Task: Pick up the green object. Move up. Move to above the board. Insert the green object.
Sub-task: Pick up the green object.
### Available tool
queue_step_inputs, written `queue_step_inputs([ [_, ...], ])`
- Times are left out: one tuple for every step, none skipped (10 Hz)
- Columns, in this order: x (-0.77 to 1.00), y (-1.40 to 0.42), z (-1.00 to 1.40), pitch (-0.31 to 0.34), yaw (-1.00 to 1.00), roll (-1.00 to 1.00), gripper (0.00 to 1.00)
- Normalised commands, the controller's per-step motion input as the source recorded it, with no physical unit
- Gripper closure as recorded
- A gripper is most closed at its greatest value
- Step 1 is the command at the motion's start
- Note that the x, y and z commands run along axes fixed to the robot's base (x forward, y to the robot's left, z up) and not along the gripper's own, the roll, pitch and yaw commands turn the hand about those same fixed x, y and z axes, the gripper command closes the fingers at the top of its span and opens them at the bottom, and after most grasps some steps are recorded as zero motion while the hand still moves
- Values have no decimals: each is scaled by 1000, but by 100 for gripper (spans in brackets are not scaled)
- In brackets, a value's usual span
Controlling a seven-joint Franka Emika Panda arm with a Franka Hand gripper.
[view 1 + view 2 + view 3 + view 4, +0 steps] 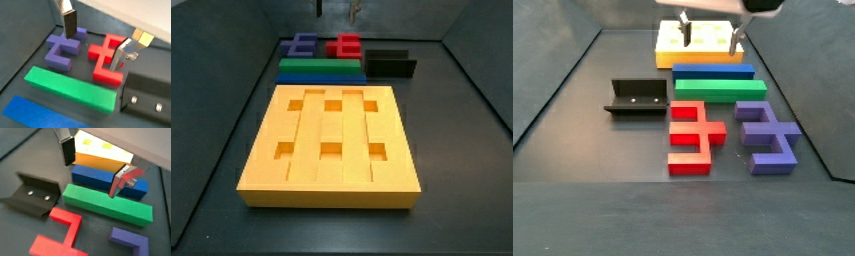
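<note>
Fingers point(93, 167) | spread wide, holding nothing | green object point(107, 203) lying below, untouched

The open gripper point(710, 37) hangs in free air above the green object point(715, 90), whose top is unobstructed, though the blue bar point(714, 72) touches one long side, with the fixture point(636, 98) beyond that bar.

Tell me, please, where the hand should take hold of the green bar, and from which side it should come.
Grip the green bar near its middle, across its narrow width, coming straight down from above. It lies flat on the floor, so the top is free. One long side faces the blue bar; how much gap a finger has there is unclear. The hand hangs above, open, holding nothing.
</note>
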Motion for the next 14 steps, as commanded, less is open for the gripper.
queue_step_inputs([
  [0, -51, -431, 4, -1000, 0, 0],
  [0, 0, -454, 76, -997, 0, 0],
  [0, 0, -420, 79, -1000, -56, 0],
  [0, 0, -349, 39, -1000, -69, 0],
  [0, 0, -354, 41, -1000, -69, 0],
  [0, 0, -274, 54, -1000, -53, 0],
  [0, 0, -206, 67, -1000, -41, 0],
  [0, 0, -217, 74, -1000, -31, 0],
  [0, 0, -209, 94, -954, -20, 0],
  [0, 0, -186, 110, -911, -7, 0],
  [0, 0, -174, 101, -869, 0, 0],
  [0, 0, -211, 93, -777, 0, 0],
  [0, 0, -314, 107, -683, 0, 0],
  [100, -226, -311, 94, -589, -46, 0],
])
